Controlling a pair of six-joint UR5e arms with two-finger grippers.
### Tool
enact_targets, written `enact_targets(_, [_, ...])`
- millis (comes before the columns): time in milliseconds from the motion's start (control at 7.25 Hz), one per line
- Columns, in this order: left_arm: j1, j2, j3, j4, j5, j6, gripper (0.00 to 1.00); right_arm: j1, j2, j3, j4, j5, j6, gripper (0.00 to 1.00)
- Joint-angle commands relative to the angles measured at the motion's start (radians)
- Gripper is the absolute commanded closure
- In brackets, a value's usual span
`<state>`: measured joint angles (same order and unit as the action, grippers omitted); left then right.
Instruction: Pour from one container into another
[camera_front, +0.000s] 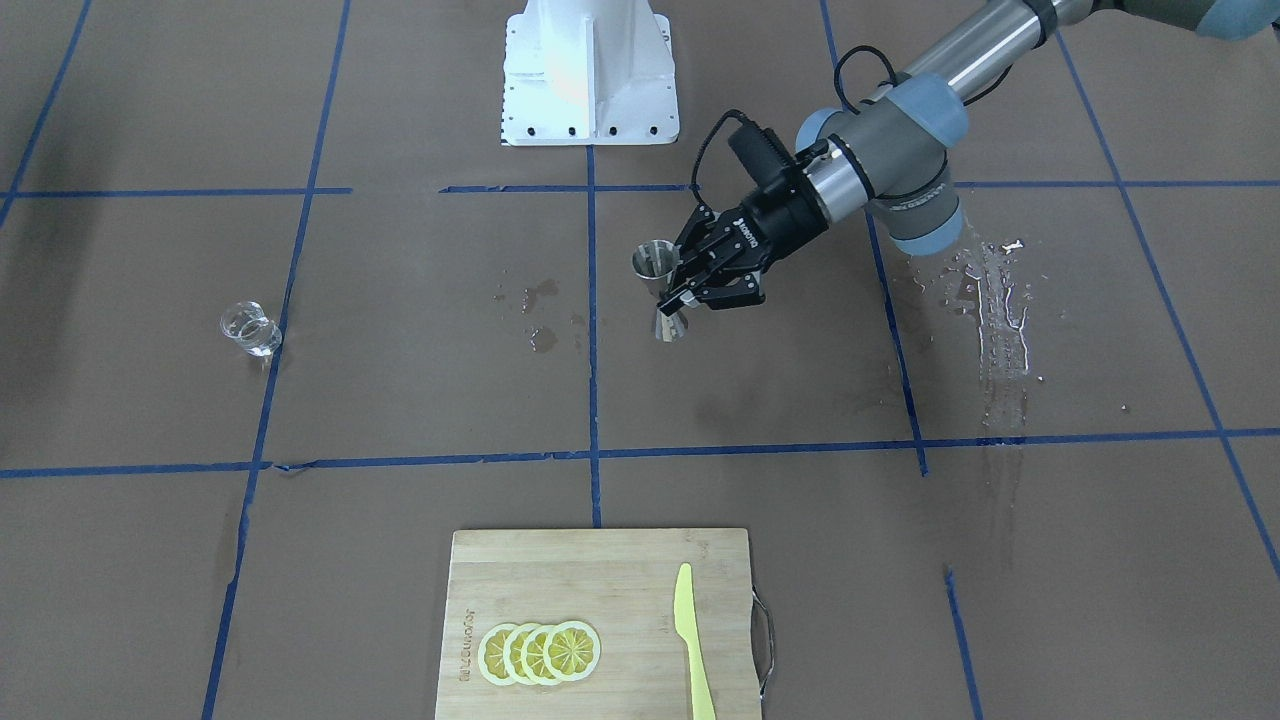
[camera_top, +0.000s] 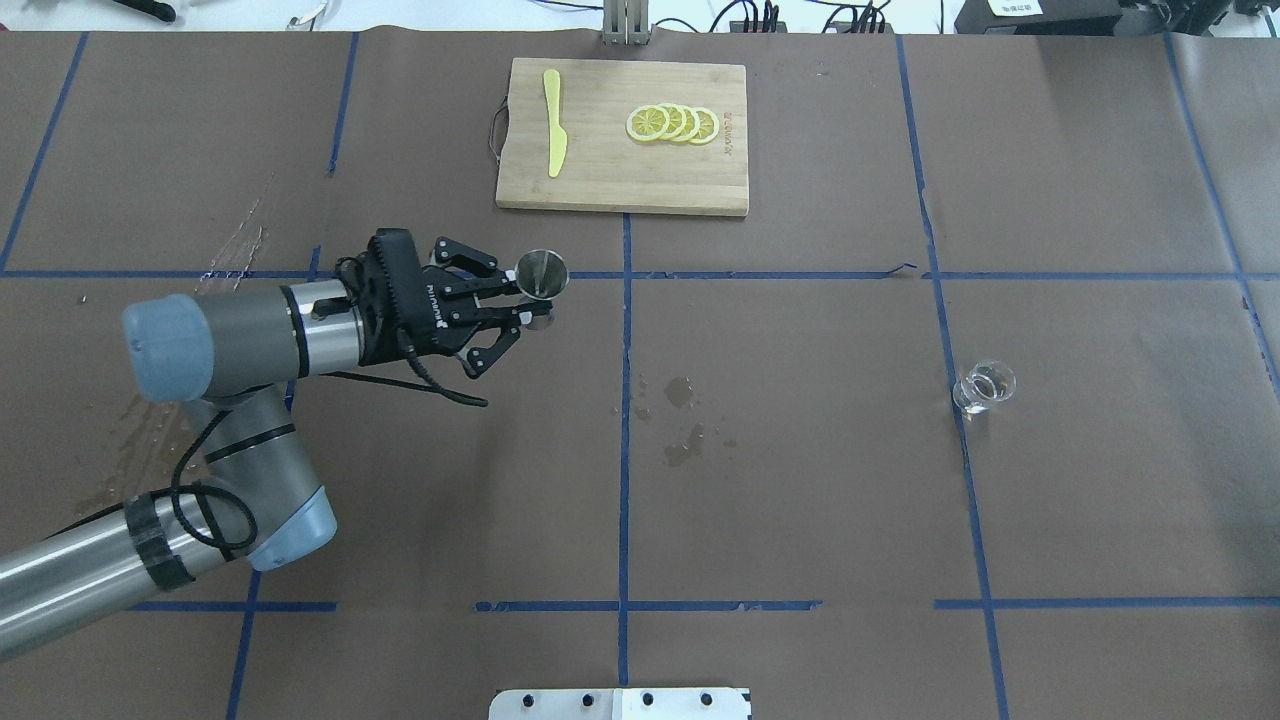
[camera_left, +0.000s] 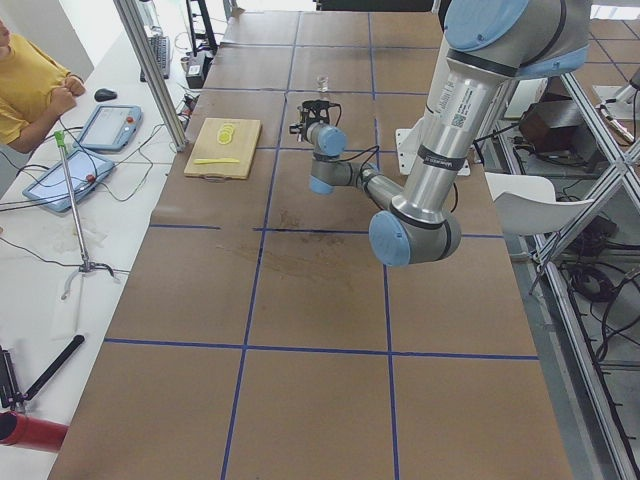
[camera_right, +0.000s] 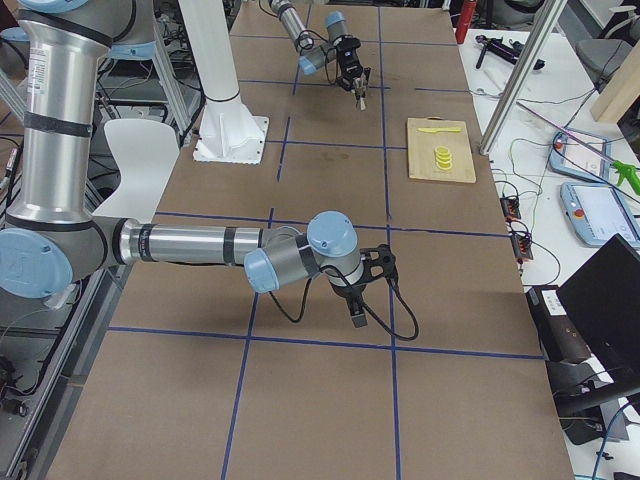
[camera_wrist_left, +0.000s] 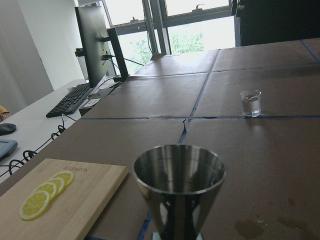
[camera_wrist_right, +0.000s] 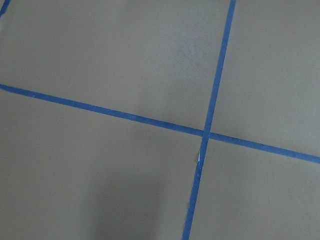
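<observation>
- Facing the robot, you see the left tool (camera_front: 675, 287) pinching the steel jigger (camera_front: 652, 262) at its narrow waist, mouth up. The glass tumbler (camera_front: 251, 329) stands well apart on the desk (camera_front: 420, 380), on the robot's right side. The step looks to be bringing the two together, so carry the jigger level and slowly.
- From overhead, the left arm (camera_top: 240, 340) reaches forward with its wrist nearly horizontal, so the tool meets the jigger from the side. Wet spots (camera_top: 682, 392) lie between jigger and tumbler; steer clear of them when setting down.
- From the left end, the jigger is too small for you to tell whether its base touches the desk.
- From the right end, the right tool (camera_right: 357, 305) hangs low over the desk, pointing down from a bent arm. You cannot tell whether it is spread or closed.
- On the left wrist camera, the jigger's open cone sits upright in the foreground, with the tumbler far beyond it and lemon slices (camera_wrist_left: 46, 194) on a cutting board (camera_wrist_left: 85, 200) to one side.
- On the right wrist camera, you get only desk and blue tape (camera_wrist_right: 210, 120).
</observation>
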<state>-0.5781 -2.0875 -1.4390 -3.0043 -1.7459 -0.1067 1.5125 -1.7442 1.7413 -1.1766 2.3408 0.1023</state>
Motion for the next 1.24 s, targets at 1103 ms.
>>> enact_targets(1103, [0.075,-0.083,0.046,0.031,-0.09,-0.01,1.0,-0.171,-0.055,0.207,0.198,-0.065,0.611,0.0])
